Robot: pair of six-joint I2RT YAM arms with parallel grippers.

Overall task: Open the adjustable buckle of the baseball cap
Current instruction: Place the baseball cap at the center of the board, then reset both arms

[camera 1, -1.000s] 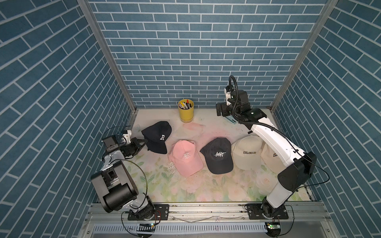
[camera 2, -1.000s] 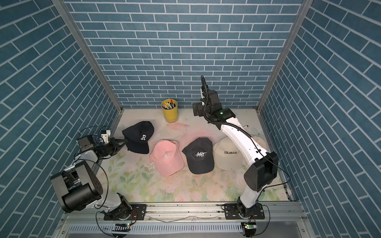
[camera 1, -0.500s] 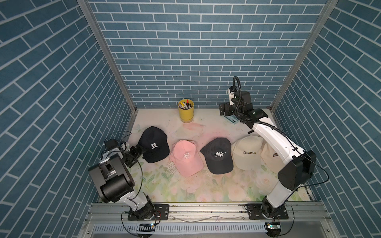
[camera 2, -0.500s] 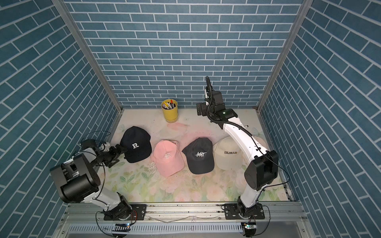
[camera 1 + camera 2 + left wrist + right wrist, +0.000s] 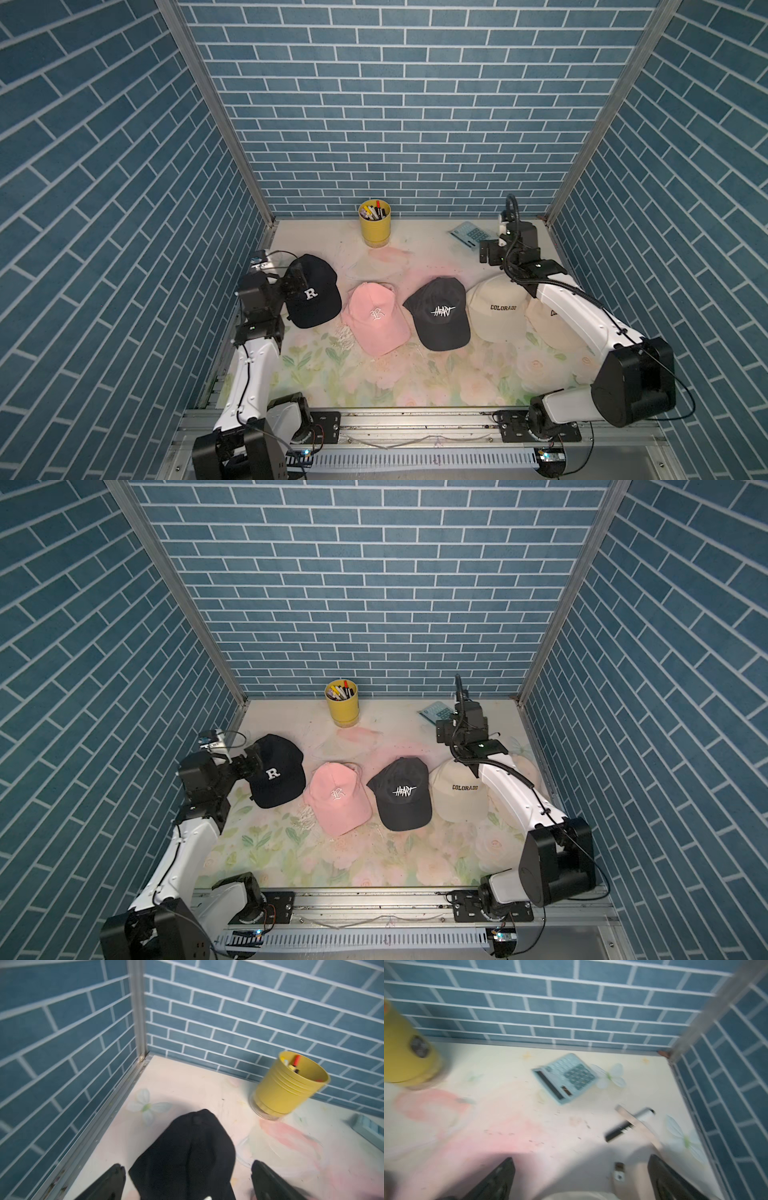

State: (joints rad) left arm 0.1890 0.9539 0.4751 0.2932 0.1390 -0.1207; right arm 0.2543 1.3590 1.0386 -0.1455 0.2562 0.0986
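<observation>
Both top views look from high above the front rail (image 5: 415, 420), down and toward the back wall (image 5: 395, 104), taking in the whole surface (image 5: 415, 374). The left wrist view sits low and close behind the left tool (image 5: 188, 1165), facing the back-left corner (image 5: 143, 1054). The right wrist view, behind the right tool (image 5: 581, 1159), faces the back-right corner (image 5: 669, 1054). All four show the cup (image 5: 375, 230).

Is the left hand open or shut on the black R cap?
Open: left hand fingers stand wide apart, either side of the black R cap.
</observation>
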